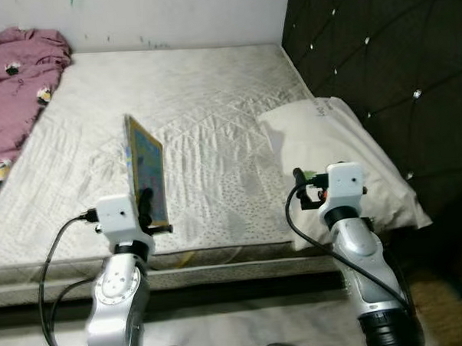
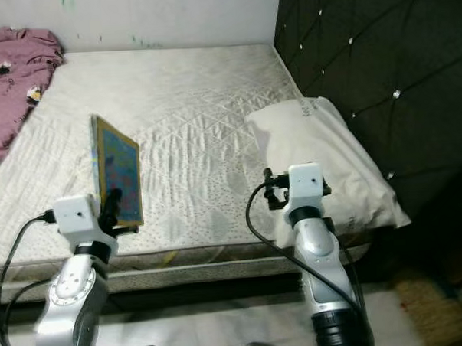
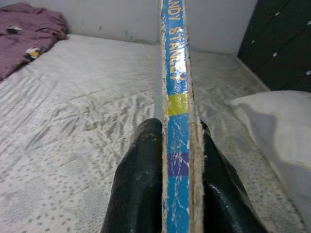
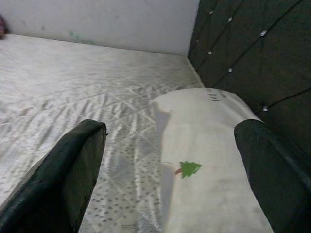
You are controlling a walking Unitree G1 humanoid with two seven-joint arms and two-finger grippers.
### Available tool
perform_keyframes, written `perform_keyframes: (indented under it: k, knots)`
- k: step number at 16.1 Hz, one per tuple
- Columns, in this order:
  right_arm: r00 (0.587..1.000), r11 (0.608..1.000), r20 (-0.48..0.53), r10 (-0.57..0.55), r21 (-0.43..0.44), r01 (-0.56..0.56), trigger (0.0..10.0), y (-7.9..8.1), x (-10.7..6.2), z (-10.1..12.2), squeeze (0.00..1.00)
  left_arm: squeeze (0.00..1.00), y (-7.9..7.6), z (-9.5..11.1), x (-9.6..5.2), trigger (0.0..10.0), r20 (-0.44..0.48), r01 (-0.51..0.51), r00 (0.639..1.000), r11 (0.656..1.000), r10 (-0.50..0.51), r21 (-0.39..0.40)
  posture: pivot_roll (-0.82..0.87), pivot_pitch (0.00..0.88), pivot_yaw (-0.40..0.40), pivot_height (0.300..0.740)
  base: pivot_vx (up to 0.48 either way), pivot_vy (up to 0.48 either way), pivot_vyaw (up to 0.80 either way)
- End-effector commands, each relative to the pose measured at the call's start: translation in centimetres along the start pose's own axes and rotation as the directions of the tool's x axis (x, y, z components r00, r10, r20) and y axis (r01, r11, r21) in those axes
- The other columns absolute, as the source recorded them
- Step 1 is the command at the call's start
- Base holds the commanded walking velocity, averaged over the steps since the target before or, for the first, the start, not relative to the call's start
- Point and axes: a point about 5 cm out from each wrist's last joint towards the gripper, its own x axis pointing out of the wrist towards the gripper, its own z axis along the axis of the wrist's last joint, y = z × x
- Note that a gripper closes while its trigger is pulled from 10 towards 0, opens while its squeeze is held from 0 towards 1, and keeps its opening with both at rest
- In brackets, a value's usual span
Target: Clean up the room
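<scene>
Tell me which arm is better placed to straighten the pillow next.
Right, probably. The right gripper is open and points level towards the white pillow by the headboard, fingers apart, still short of it. The left gripper is occupied, shut on an upright book.

Book (image 1: 147, 170): cover mottled blue with yellow and reddish patches, tan edge; spine (image 3: 176, 97) bright blue with yellow lettering, one yellow-green band, one purple band, worn pale margins.
Mattress (image 1: 197, 105): off-white, quilted in diamond lines, small grey speckles toward the near edge.
Pillow (image 2: 322, 161): white, bearing a small green tree print (image 4: 189, 168) with a reddish mark beside it.
Blanket (image 1: 16, 71): dusky pink-maroon, scattered white, black and yellow motifs.
Headboard (image 1: 380, 67): black, diamond-tufted, silver studs.
Wall (image 1: 170, 15): white, faint green marks.
Gripper fingers (image 4: 73, 165): black.
</scene>
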Motion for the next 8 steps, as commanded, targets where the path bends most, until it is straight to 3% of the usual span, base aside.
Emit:
perform_keyframes:
  k: [1,2,8]
  knots:
    - [1.0,1.0,0.011,0.01,-0.003,-0.01,10.0,0.12,0.09,0.43,0.0,0.0,0.01,1.22,0.27,10.0,0.048,0.002,0.999,1.0,-0.002,0.0,-0.06,0.005,-0.011,0.74,0.0,-0.33,0.0]
    - [1.0,1.0,0.009,0.01,-0.002,-0.01,10.0,0.12,0.09,0.43,0.0,0.0,0.04,1.31,0.33,10.0,0.052,0.003,0.999,1.0,-0.003,-0.001,-0.06,0.001,-0.012,0.74,0.0,-0.311,0.0]
    - [1.0,1.0,0.005,0.011,-0.001,-0.011,10.0,0.09,0.02,0.41,0.0,0.0,-0.22,1.74,0.2,10.0,0.086,0.052,0.995,0.998,-0.048,-0.042,-0.06,0.004,-0.012,0.74,0.0,0.0,0.0]
